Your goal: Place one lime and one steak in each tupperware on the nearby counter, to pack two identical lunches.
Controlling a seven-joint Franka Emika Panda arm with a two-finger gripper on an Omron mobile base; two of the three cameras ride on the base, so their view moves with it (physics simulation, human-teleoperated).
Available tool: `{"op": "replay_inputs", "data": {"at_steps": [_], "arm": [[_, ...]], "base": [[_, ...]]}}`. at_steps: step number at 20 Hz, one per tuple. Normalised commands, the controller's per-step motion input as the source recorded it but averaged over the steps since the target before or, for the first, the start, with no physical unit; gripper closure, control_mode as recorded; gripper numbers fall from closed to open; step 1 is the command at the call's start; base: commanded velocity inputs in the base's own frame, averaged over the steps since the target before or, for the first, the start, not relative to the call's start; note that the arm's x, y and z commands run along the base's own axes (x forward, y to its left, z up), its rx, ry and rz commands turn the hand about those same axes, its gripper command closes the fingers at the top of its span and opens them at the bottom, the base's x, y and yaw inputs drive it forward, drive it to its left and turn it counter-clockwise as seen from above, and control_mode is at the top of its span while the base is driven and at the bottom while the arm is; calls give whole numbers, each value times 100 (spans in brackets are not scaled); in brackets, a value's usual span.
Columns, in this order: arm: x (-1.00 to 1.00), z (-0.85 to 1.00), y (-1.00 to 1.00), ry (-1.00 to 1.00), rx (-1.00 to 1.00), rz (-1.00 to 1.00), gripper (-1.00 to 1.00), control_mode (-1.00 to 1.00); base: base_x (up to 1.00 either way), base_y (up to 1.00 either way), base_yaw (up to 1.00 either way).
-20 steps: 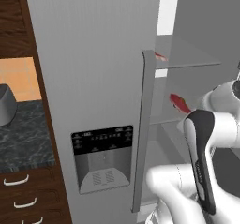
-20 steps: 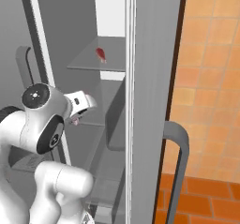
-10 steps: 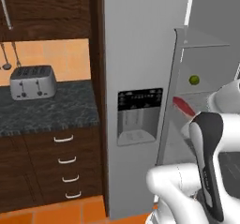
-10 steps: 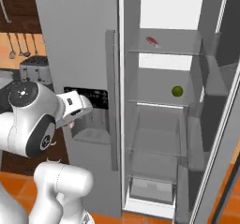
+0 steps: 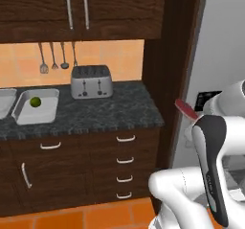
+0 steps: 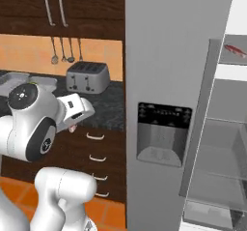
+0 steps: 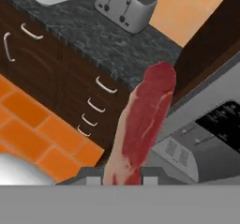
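While the base faces the kitchen run, the left base view shows a tupperware (image 5: pixel 36 113) at the left end of the counter (image 5: pixel 110 115), its long side reaching toward the front edge, and a lime (image 5: pixel 35 101) lies inside it near the back rim. A second tray (image 5: pixel 4 100) shows partly at the picture's left edge, just beside the first. Behind them, utensils (image 5: pixel 52 55) hang on the orange wall, and a silver toaster (image 5: pixel 91 81) stands at the back of the counter, right of the trays. Below the stone top run dark drawers (image 5: pixel 125 161) with curved silver handles.

Further right, a steak (image 5: pixel 186 110) is held in the air past the counter's right end, in front of the grey fridge door (image 6: pixel 169 104). In the hand view the gripper (image 7: pixel 123 177) has its jaws drawn narrow on the lower end of the steak, which rises long and upright from between the tips.

At the far right of the right base view the fridge stands open, and another steak (image 6: pixel 234 50) lies on an upper shelf (image 6: pixel 231 61).
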Motion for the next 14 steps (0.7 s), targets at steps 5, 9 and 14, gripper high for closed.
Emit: {"op": "replay_inputs", "data": {"at_steps": [5, 9, 14], "arm": [[0, 0, 0, 0, 0, 0, 100, 100], [0, 0, 0, 0, 0, 0, 100, 100], [0, 0, 0, 0, 0, 0, 100, 100]], "base": [[42, 100, 17], [56, 100, 12], [95, 100, 2]]}}
